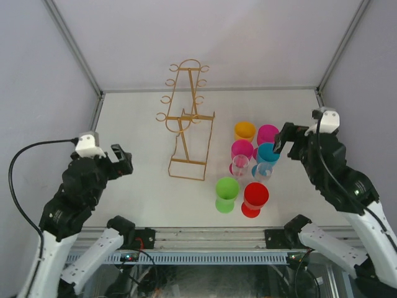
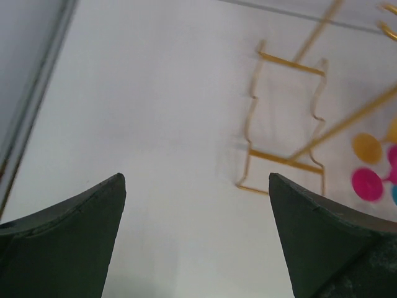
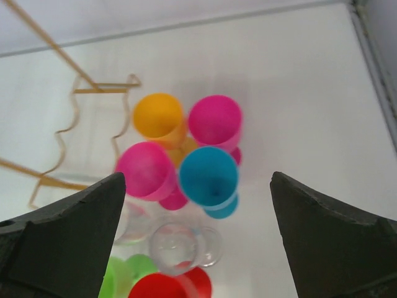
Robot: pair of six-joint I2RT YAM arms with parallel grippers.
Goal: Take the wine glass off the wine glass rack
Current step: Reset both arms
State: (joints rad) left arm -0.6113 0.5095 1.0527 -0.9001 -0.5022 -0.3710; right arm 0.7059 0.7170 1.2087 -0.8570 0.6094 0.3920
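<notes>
Hooks look bare, so the job is likely barely begun: lift straight up over the worktop point(image 1: 136, 186), clear of the wine glass rack point(image 1: 186, 118); the glass cluster point(image 1: 248, 167) is tight and tippy. The rack is thin gold wire, mid-worktop, and the blue wine glass point(image 3: 209, 176) stands upright just right of it, under the right gripper point(image 1: 282, 141). Both grippers are spread and empty, with the left gripper point(image 1: 122, 159) well apart.

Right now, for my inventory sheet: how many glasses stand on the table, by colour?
Pink glasses: 2
Clear glasses: 2
Orange glass: 1
Blue glass: 1
Green glass: 1
Red glass: 1
Total: 8
</notes>
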